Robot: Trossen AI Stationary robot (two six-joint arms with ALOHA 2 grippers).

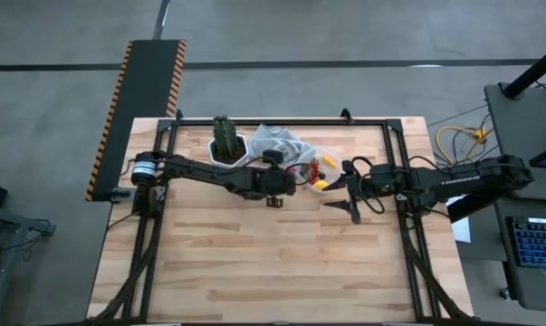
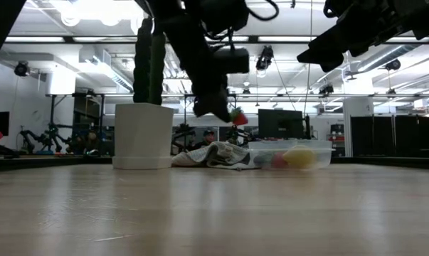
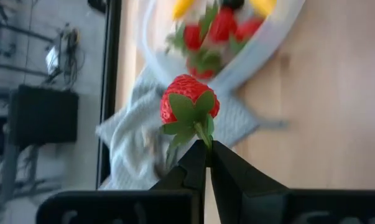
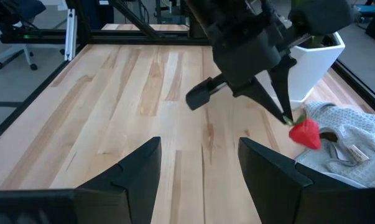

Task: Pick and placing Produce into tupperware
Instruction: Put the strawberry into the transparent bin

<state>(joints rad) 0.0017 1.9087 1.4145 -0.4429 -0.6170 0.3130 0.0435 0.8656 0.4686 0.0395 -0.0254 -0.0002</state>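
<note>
My left gripper (image 3: 207, 157) is shut on a red strawberry (image 3: 188, 104) with green leaves, which is in the air between the grey cloth (image 3: 131, 140) and the round see-through tupperware (image 3: 271, 38). In the low view the strawberry (image 2: 237, 117) hangs well above the table. The tupperware (image 2: 289, 153) stands on the wood and holds red, yellow and dark pieces. My right gripper (image 4: 199, 168) is open and holds nothing. It hovers above the table just right of the tupperware (image 1: 325, 168) and faces the left gripper (image 4: 280, 109). My left gripper pinches the strawberry's green stem (image 3: 204, 132) between its two fingertips; only the stem is held. The fingers (image 4: 285, 104) slant down from above. The fruit is lifted clear of the table and hangs beyond the fingertips.
A tall green cactus (image 1: 224, 133) in a white hexagonal pot (image 2: 143, 135) stands at the table's far edge, left of the crumpled grey cloth (image 1: 277, 140). The wooden table (image 1: 254, 263) lies bare toward its near edge. Black frame rails run along its sides.
</note>
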